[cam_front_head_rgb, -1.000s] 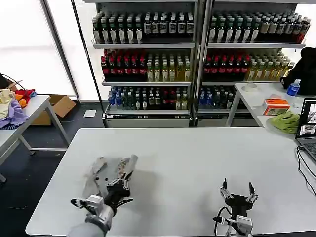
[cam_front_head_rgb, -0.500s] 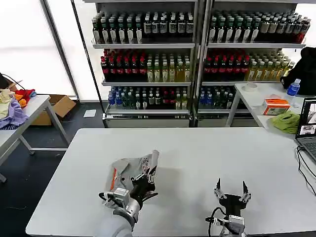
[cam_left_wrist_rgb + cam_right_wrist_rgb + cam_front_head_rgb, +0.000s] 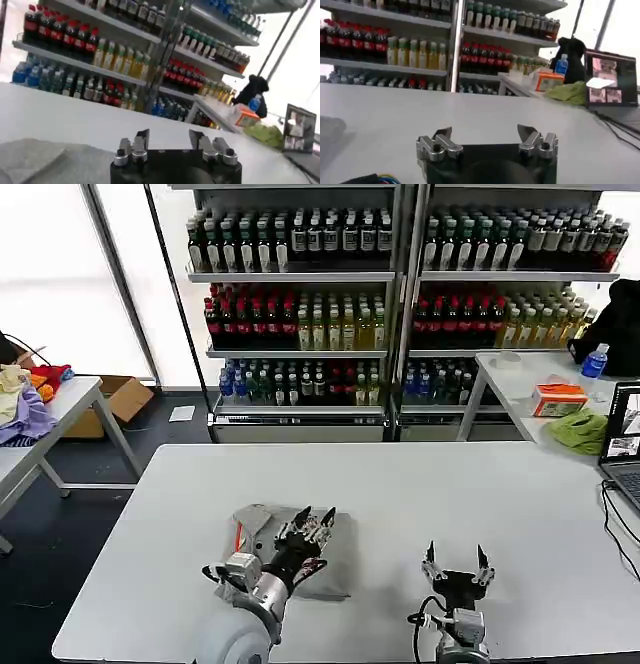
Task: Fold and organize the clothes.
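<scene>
- The left gripper [image 3: 312, 524] sits over the near-left part of the white table [image 3: 420, 484], its fingers spread apart and nothing held between them.
- In the left wrist view, the left gripper [image 3: 168, 140] shows a clear gap between its two fingertips, with only the table and the shelves visible through it.
- A grey shirt [image 3: 262, 529] lies crumpled on the table directly beneath and behind the left gripper, with most of it on the gripper's wrist side; an orange-edged strip shows at the shirt's outer left edge.
- The left fingertips do not touch the fabric; they sit over the shirt's far edge.
- From the left wrist camera, the grey shirt [image 3: 45, 162] appears as a soft mound just beside the gripper body, low against the tabletop.
- The right gripper [image 3: 456, 562] rests well apart from the shirt, over the near-right part of the table, with its fingers wide and empty.
- In the right wrist view, the right gripper [image 3: 485, 134] has its fingertips far apart over bare tabletop, and a grey edge of the shirt [image 3: 330, 127] shows far off to one side.
- Beyond both grippers, across the floor, stand drink shelves [image 3: 400, 294] packed with bottles.
- Off past the right gripper, a side table carries a lime-green cloth [image 3: 580, 430] and a laptop [image 3: 622, 434].
</scene>
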Controlling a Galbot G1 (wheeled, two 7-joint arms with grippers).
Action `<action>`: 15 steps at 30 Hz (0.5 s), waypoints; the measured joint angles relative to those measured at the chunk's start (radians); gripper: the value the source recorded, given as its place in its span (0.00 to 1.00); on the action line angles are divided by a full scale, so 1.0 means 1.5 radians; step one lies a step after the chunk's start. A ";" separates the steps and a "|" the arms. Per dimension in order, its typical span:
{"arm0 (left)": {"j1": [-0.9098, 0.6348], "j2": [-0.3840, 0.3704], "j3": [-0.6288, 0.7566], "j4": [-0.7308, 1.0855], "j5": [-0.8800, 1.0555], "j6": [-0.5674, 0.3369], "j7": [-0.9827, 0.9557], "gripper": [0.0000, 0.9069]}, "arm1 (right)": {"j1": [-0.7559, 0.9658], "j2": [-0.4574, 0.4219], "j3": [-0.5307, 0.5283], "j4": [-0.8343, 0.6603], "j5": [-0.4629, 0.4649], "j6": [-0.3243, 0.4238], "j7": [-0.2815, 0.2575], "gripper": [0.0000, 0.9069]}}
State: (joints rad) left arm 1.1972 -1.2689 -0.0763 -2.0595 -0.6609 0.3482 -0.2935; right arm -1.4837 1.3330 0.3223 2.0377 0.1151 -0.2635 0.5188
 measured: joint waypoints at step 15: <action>0.055 0.080 -0.153 -0.061 -0.003 0.033 -0.056 1.00 | 0.141 -0.017 -0.124 -0.008 0.329 -0.121 0.042 1.00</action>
State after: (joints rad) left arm 1.2801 -1.1495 -0.3053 -2.1515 -0.6650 0.3973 -0.3778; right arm -1.2728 1.3068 0.1366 2.0262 0.6086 -0.4448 0.5819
